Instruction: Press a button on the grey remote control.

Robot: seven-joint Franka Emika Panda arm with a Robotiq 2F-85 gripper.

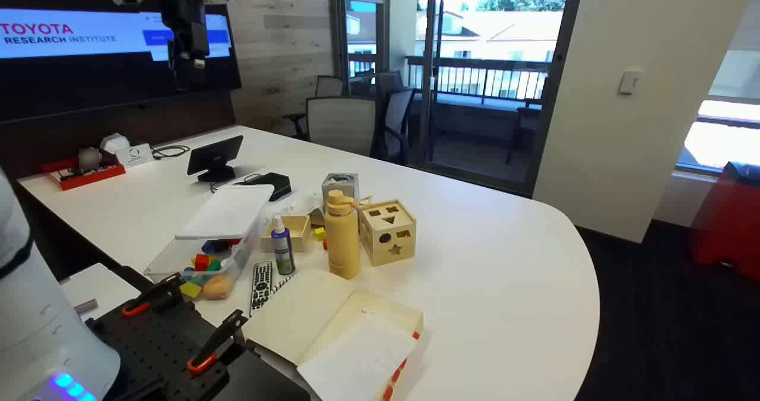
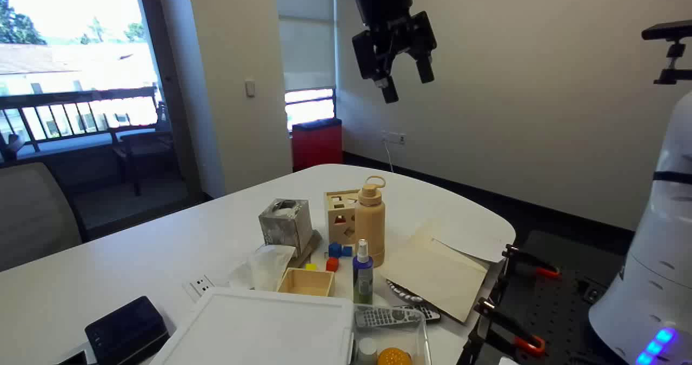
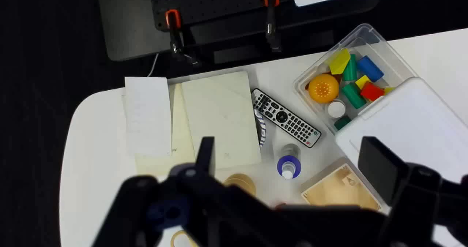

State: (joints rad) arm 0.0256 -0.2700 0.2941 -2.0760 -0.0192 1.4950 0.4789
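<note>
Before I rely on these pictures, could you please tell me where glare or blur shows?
In both exterior views, the window glares white below its shade; in the wrist view, the pincer looks soft and dark toward the bottom edge, while the grey remote control looks crisp.

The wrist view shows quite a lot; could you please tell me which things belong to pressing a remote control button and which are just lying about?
For the job: grey remote control; tool, open and holding nothing.

Just lying about: spray bottle; clear plastic bin; coloured blocks inside it; white lid; wooden box; water bottle; white sheet of paper.
</note>
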